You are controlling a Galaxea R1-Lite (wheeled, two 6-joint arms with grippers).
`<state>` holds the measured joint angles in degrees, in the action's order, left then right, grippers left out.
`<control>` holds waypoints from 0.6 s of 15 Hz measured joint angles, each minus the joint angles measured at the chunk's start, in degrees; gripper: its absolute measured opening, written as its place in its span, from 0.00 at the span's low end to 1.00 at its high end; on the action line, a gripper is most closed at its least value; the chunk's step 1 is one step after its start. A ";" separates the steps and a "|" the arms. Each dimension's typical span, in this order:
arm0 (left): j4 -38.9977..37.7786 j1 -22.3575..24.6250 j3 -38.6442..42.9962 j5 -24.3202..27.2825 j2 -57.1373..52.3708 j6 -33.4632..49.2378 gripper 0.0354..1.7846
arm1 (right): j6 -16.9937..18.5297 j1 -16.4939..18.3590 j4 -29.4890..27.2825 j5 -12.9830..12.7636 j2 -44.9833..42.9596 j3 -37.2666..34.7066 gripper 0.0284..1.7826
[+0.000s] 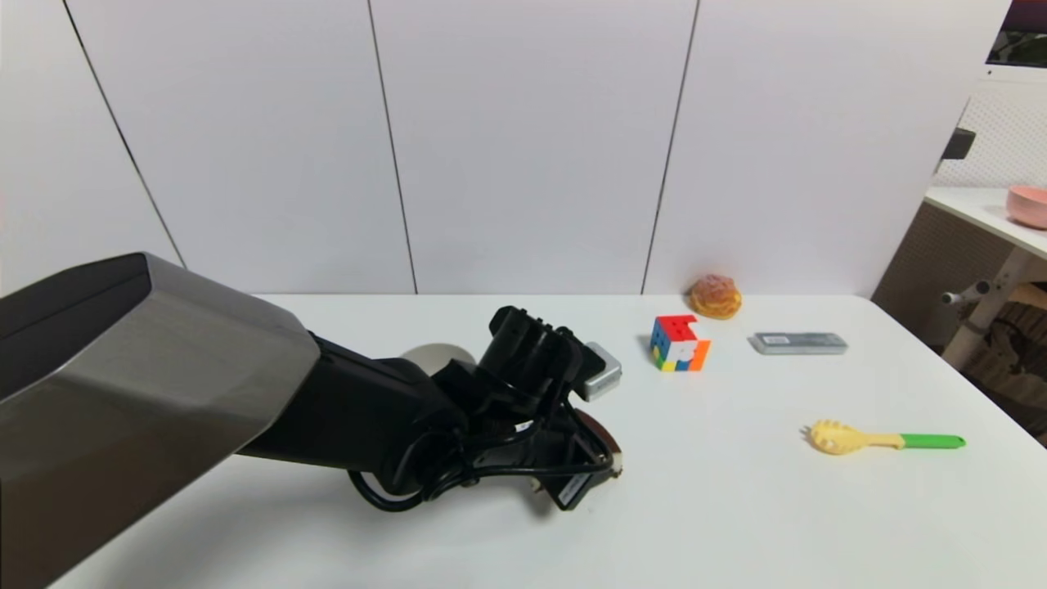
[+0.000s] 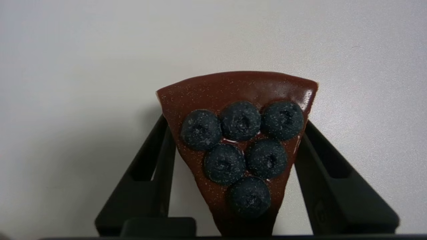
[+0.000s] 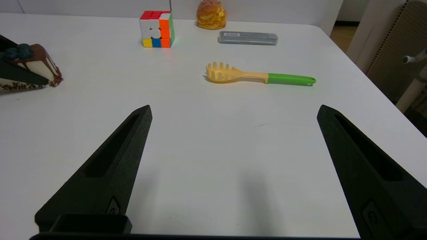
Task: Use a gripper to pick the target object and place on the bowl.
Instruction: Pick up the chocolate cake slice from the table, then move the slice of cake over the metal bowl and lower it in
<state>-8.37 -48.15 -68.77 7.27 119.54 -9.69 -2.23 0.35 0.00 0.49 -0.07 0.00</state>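
Note:
The cake slice (image 2: pixel 233 96), with a dark chocolate top and blueberries, lies between the fingers of my left gripper (image 2: pixel 235 123). Both fingers are at its slanted sides, and the gripper is closing on it, low at the table. In the head view the left gripper (image 1: pixel 590 468) hides most of the slice; only a brown edge (image 1: pixel 607 442) shows. The slice also shows in the right wrist view (image 3: pixel 40 65) with a black finger along its cream side. The grey-white bowl (image 1: pixel 429 354) peeks out just behind the left arm. My right gripper (image 3: pixel 233 113) is open and empty over bare table.
A colour cube (image 1: pixel 679 343), an orange puff pastry (image 1: pixel 715 296) and a grey flat case (image 1: pixel 799 343) stand at the back right. A yellow pasta fork with a green handle (image 1: pixel 883 439) lies at the right. A pink bowl (image 1: pixel 1027 204) is on a far side table.

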 joint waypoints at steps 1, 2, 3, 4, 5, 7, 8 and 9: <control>-0.05 0.00 0.02 -0.05 0.06 -0.01 0.51 | -0.02 0.00 0.00 0.00 0.00 0.00 0.96; -0.09 0.00 0.00 -0.02 0.09 -0.01 0.47 | 0.00 0.00 0.00 0.00 0.00 0.00 0.96; -0.06 0.00 -0.06 -0.05 0.09 0.00 0.44 | -0.02 0.00 0.00 0.00 0.00 0.00 0.96; -0.05 0.00 -0.13 -0.05 0.06 -0.01 0.44 | -0.02 0.00 0.00 0.00 0.00 0.00 0.96; 0.02 0.00 -0.17 -0.07 -0.02 0.00 0.44 | 0.00 0.00 0.00 0.00 0.00 0.00 0.96; 0.20 0.00 -0.33 -0.10 -0.69 0.00 0.44 | 0.00 -0.02 0.00 0.00 0.00 0.00 0.96; 0.33 0.04 -0.35 -0.16 -1.49 0.00 0.44 | -0.02 0.00 0.00 0.00 0.00 0.00 0.96; 0.44 0.04 -0.37 -0.20 -2.36 0.00 0.44 | -0.02 0.00 0.00 0.00 0.00 0.00 0.96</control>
<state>-7.94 -48.12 -69.13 7.07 117.18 -9.69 -2.26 0.35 0.00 0.49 -0.07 0.00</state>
